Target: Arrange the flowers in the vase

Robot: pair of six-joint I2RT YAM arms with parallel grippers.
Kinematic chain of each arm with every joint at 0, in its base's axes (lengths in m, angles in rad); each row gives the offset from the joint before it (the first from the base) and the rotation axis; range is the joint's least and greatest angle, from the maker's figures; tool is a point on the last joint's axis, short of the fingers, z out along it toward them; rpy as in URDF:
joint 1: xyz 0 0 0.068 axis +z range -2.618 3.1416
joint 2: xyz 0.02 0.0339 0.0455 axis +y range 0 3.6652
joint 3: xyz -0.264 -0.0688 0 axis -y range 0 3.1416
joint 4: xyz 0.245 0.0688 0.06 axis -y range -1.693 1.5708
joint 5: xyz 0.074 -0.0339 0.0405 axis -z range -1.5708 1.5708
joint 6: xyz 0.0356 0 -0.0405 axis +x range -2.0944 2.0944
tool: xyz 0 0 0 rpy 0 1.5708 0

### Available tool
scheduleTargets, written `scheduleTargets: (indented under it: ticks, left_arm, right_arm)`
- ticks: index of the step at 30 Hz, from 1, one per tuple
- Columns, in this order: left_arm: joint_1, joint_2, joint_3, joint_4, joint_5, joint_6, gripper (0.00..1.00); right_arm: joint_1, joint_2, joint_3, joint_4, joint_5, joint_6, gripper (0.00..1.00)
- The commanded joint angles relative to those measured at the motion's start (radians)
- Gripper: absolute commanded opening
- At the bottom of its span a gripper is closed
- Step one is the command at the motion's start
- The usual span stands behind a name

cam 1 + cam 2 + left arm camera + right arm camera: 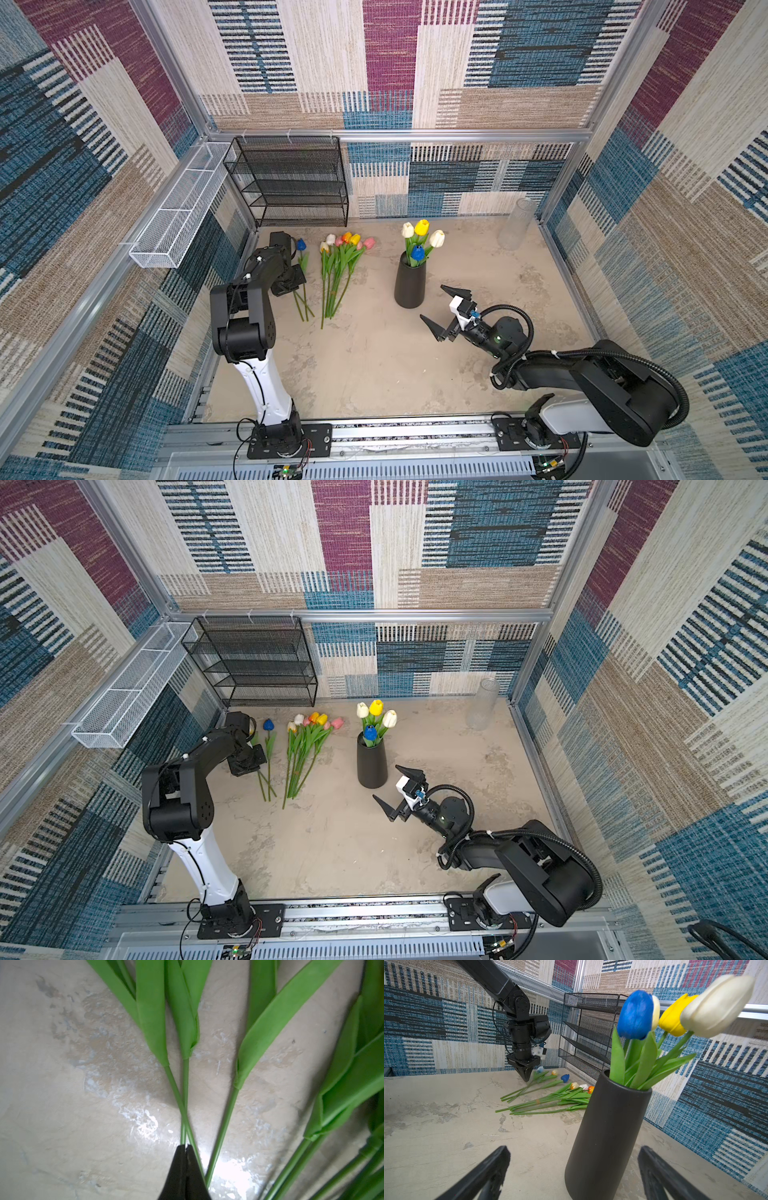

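Nearest, the right hand (pixel 431 301) hangs released, its jaws wide, facing the black vase (pixel 409 286) from close by, probably ready to steady it. Four flowers (pixel 422 239) already stand in the vase. Farther, the rest lie on the desk (pixel 374 365) in two groups. There the left hand (pixel 185 1147) is shut on nothing, just above bare stems (pixel 185 1105) below the leaves, a spot suited for lifting head-up.

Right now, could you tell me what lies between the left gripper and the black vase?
A bunch of loose tulips lying on the table, clear in both top views.
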Motion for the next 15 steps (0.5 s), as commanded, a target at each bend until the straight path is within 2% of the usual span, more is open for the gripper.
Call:
scheduleTargets:
  ticks: [1,4,7,12,15]
  left_arm:
    - [0.001,-0.013,-0.006,-0.015,-0.03,0.008,0.03]
    - [0.002,0.006,0.005,-0.015,0.004,0.005,0.18]
    - [0.003,0.04,0.016,-0.01,0.031,-0.006,0.2]
    - [0.002,0.074,0.026,-0.007,0.019,-0.004,0.18]
    - [0.003,0.077,0.028,-0.007,0.016,-0.003,0.08]
  right_arm:
    - [0.001,0.002,0.008,0.023,-0.011,0.003,1.0]
    - [0.001,0.001,0.01,0.023,-0.014,0.005,1.0]
    - [0.001,0.001,0.011,0.022,-0.015,0.005,1.0]
    - [0.001,-0.002,0.01,0.022,-0.011,0.002,1.0]
    - [0.001,-0.002,0.008,0.023,-0.016,0.004,1.0]
